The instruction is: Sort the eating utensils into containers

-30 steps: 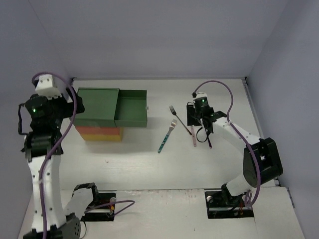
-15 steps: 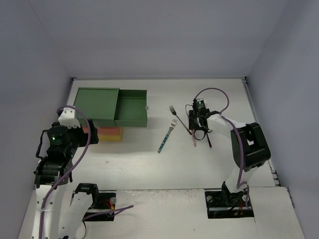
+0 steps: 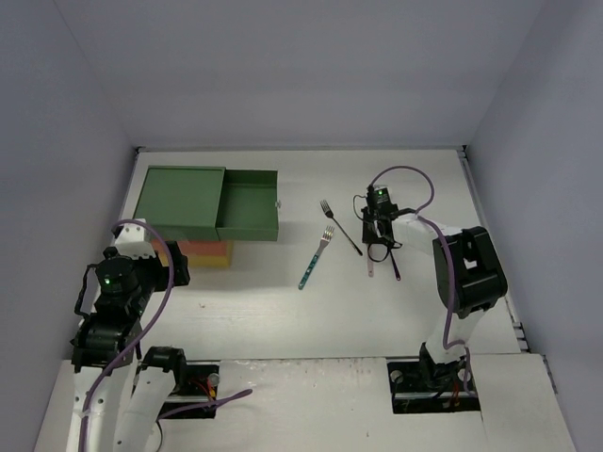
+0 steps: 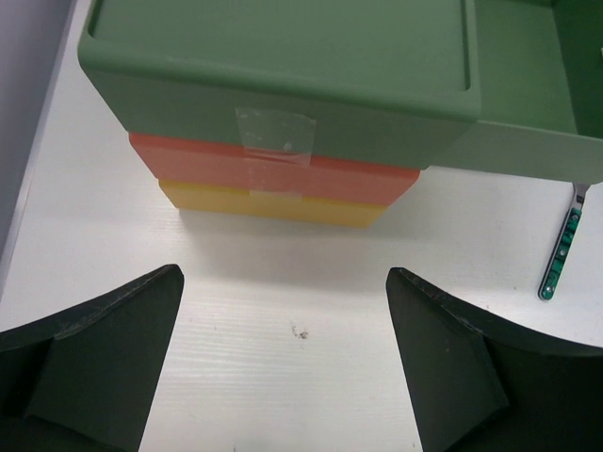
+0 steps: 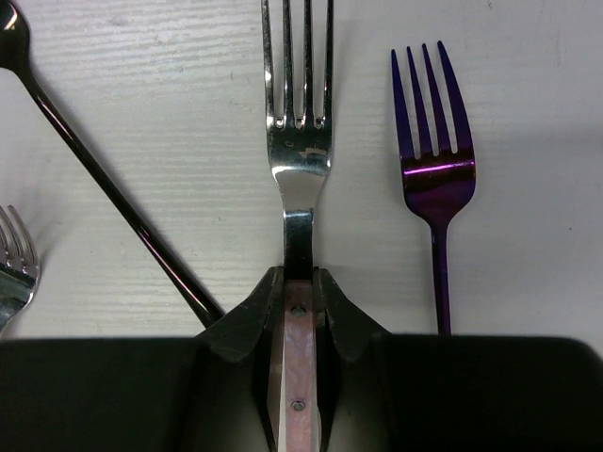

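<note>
The containers are a stacked drawer unit (image 3: 179,200) with a green top. Its green drawer (image 3: 248,215) is pulled out to the right, above the orange-red drawer (image 4: 273,169) and the yellow drawer (image 4: 273,203). Several eating utensils lie on the white table. My right gripper (image 5: 300,294) is low over the table and shut on the handle of a pink-handled fork (image 5: 300,141), tines pointing away. A purple fork (image 5: 433,174) lies right of it and a dark fork (image 3: 339,226) left. A blue-handled fork (image 3: 316,257) lies mid-table. My left gripper (image 4: 283,315) hangs open over bare table, near side of the unit.
The open drawer's near wall (image 4: 528,146) shows at the left wrist view's right, with the blue fork handle (image 4: 562,259) below it. White walls close in the table on the left, back and right. The right arm (image 3: 462,273) arches over the table's right side.
My right gripper has closed on the pink-handled fork's handle. My left arm has dropped and pulled back from the drawer unit toward the near edge.
</note>
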### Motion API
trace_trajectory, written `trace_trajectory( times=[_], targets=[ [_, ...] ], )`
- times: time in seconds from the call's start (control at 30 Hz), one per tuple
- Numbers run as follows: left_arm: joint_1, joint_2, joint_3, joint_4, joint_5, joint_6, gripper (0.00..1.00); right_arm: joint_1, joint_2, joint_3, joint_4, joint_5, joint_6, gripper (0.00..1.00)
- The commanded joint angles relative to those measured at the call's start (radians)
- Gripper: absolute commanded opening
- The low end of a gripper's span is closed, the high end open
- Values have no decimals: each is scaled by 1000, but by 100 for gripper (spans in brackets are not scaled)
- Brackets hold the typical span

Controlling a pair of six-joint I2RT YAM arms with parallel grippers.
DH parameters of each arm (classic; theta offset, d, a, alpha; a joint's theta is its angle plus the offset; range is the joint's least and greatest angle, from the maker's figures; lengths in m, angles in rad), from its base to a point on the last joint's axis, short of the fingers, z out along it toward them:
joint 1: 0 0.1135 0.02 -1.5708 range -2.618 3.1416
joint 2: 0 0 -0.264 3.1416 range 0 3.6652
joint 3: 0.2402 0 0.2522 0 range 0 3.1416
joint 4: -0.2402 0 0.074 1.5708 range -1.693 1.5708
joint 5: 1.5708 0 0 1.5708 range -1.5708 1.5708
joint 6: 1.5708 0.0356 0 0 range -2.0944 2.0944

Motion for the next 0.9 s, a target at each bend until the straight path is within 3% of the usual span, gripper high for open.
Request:
trace_trajectory(
  times=[0.0,0.2,0.33,0.47,0.67,0.87],
  targets=[
    [-7,6,1,68,-11,-19,87,-7,-43,59,27,-31,-30,0],
    [-15,3,-3,77,-15,-16,87,34,-216,145,22,-103,-108,0],
    [-15,9,-6,81,-15,-14,87,129,-291,313,22,-109,-158,0],
    [-14,12,-8,82,-14,-15,87,247,-244,522,24,-125,-183,0],
    [-15,18,-8,83,-15,-14,87,368,-41,842,26,-202,-183,0],
    [-14,27,-8,85,-15,-13,87,452,127,1000,26,-228,-205,0]
  ],
)
